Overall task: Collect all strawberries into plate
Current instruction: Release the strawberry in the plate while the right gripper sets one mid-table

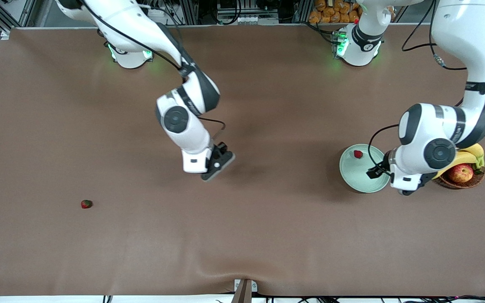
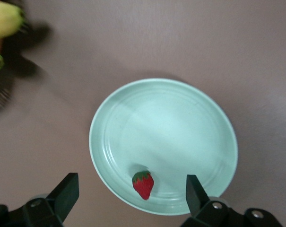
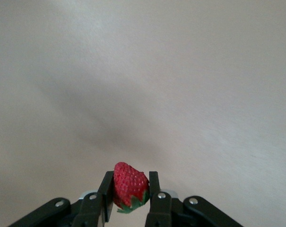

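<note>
Front view, swept from the right arm's end of the table to the left arm's end, with the plate (image 1: 354,174) as the landmark.

1 loose strawberry (image 1: 86,204) lies on the brown table (image 1: 57,126), well apart from the plate, toward the right arm's end and nearer to the front camera than the plate.

Right gripper (image 1: 218,165) hangs in the air over bare table about mid-table, well apart from the plate. Right wrist view: its fingers (image 3: 106,189) are pressed onto a held strawberry (image 3: 128,187), red body up between the pads, green leaves showing at the lower edge.

Plate sits toward the left arm's end of the table. 1 plated strawberry (image 1: 358,154) rests inside it, close to the rim on the side toward the robot bases. Left wrist view shows that berry lying on the pale green surface with its leafy top up.

Left gripper (image 2: 131,194) is over the plate's edge, fingers spread wide, nothing between them.

Wicker basket (image 1: 470,181) stands just beside the plate, with an apple (image 1: 460,172) and a banana (image 1: 470,155) in it, partly hidden by the left arm.
</note>
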`<move>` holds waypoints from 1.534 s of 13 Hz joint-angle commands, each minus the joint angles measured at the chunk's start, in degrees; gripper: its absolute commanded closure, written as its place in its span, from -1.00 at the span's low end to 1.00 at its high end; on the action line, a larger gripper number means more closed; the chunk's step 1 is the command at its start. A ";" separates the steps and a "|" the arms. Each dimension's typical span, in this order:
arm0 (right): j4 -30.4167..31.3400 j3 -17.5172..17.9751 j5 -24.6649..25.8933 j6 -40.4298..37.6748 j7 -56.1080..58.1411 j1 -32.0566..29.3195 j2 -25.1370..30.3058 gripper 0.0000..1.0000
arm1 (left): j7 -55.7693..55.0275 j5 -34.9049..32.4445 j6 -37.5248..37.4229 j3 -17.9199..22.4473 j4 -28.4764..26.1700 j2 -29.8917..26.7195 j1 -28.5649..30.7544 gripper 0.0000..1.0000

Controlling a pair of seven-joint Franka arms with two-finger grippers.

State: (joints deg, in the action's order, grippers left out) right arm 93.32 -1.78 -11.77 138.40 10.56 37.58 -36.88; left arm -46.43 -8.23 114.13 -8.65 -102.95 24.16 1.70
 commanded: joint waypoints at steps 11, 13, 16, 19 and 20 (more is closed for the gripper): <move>-23.18 1.16 -0.88 14.62 -32.70 12.94 -20.94 1.00 | -11.65 2.69 -8.92 -7.34 11.53 4.13 -5.81 -1.00; -23.10 1.08 -0.80 14.62 -33.06 13.74 -21.56 1.00 | -14.38 2.78 -8.57 -7.34 11.72 5.71 -8.55 -1.00; -22.84 0.90 -0.10 14.62 -32.62 13.66 -21.39 -0.99 | -15.27 2.78 -6.39 -7.34 11.72 7.47 -8.65 -1.00; -20.91 0.64 -0.01 13.22 -32.70 12.26 -18.41 -1.00 | -15.89 2.87 -4.44 -7.34 11.63 9.67 -8.73 -1.00; -18.64 0.46 0.08 12.52 -32.62 11.55 -15.88 -1.00 | -16.50 2.96 -4.27 -7.34 11.63 9.94 -9.08 -1.00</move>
State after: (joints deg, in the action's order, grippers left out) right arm 71.63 -1.40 -11.99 152.88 -21.77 50.60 -56.76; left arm -61.64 -6.29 109.50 -16.01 -92.66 32.70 -6.95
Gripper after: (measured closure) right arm 0.163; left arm 0.000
